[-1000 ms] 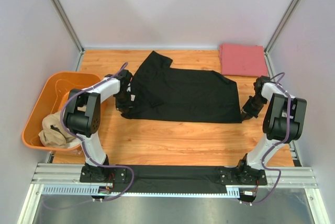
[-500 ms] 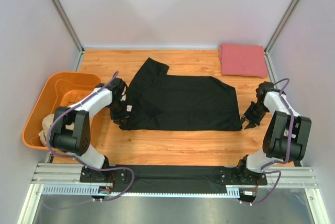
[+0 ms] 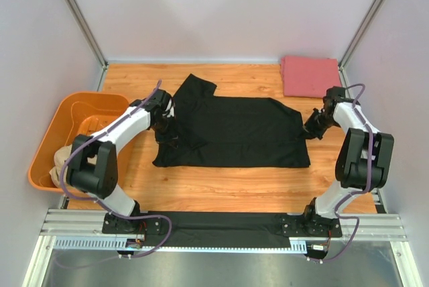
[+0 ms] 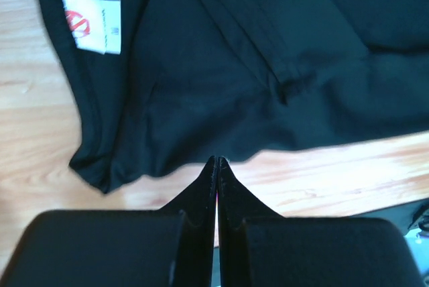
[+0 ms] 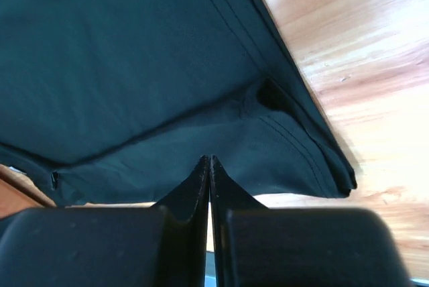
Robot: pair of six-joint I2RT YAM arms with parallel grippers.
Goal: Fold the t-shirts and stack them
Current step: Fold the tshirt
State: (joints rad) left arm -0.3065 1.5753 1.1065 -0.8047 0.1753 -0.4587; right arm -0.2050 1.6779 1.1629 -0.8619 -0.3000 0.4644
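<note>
The black t-shirt lies spread flat across the middle of the table, one sleeve pointing to the back left. Its white neck label shows in the left wrist view. My left gripper is shut and empty at the shirt's left edge, its tips above the cloth. My right gripper is shut and empty over the shirt's right hem, its tips above the cloth. The pinkish-red t-shirt lies folded at the back right. The tan t-shirt lies crumpled in the tub.
The orange plastic tub stands off the table's left edge, beside my left arm. Grey walls and metal posts close in the back and sides. A black strip lies along the metal rail between the arm bases.
The black shirt slid a little toward the near edge, then stayed put. Both grippers have left its near corners: the left one moved inward, and the right one moved back toward the far side along the right edge.
</note>
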